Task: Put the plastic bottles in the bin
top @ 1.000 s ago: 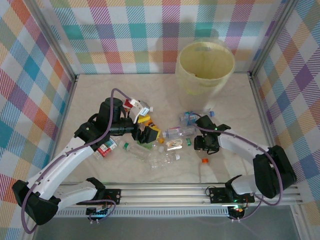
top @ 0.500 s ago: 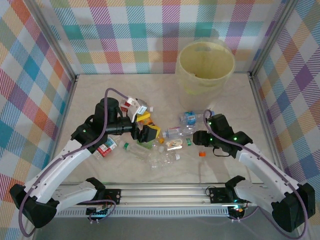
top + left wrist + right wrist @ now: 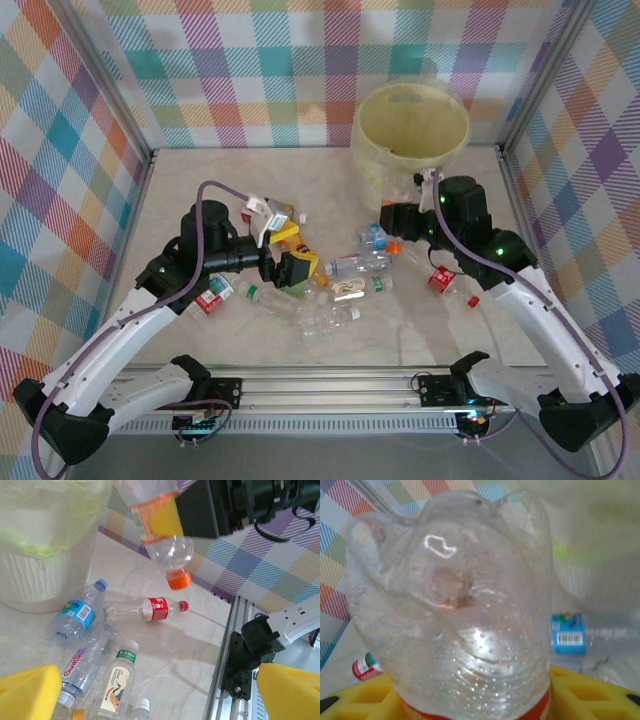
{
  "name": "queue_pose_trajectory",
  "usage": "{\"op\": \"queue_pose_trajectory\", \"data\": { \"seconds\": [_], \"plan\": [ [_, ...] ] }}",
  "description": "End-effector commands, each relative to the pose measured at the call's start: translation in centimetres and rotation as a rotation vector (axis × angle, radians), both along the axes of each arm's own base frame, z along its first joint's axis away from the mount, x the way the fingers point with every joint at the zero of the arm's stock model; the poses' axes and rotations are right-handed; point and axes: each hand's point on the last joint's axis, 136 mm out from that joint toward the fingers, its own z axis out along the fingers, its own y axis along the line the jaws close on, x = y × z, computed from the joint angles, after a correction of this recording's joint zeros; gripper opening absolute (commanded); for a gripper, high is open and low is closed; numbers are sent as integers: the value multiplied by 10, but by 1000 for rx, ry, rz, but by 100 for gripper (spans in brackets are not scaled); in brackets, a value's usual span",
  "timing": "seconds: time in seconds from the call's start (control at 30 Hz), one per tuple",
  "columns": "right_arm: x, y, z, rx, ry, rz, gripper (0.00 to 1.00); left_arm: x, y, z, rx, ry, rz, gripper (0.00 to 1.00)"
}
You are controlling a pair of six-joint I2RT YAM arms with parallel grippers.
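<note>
My right gripper is shut on a clear bottle with an orange label, held in the air cap-down just in front of the pale-yellow bin. In the left wrist view that bottle hangs beside the bin, orange cap lowest. My left gripper is open over the pile of bottles, its yellow pads wide apart with nothing between them. On the table lie a blue-labelled bottle, a red-labelled one and a white-labelled one.
More bottles lie around the left gripper: a long clear one, a crushed clear one, a red-labelled one at the left. Checked walls close the table on three sides. A metal rail runs along the near edge.
My right arm has lifted the orange-labelled bottle off the table and carried it back toward the bin. The red-labelled bottle on the right is now uncovered. The left gripper has barely shifted.
</note>
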Motion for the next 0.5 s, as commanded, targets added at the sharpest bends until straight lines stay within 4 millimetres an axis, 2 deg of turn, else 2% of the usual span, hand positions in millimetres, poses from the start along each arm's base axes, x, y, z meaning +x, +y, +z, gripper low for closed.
{"op": "queue_pose_trajectory", "data": {
  "seconds": [0.0,0.2,0.33,0.37,0.47],
  "plan": [
    [25,-2,39,-30,-131,-42,55,-5,0,8,-22,-34,-8,100],
    [69,-4,86,-31,-241,-114,54,0,4,8,-10,-59,30,100],
    [100,-14,105,-17,-270,-171,54,4,10,6,3,-82,75,100],
    [108,-16,110,-12,-280,-183,54,7,11,14,-16,-114,89,100],
    [130,-27,123,4,-298,-225,54,11,15,13,-8,-129,123,100]
  ]
}}
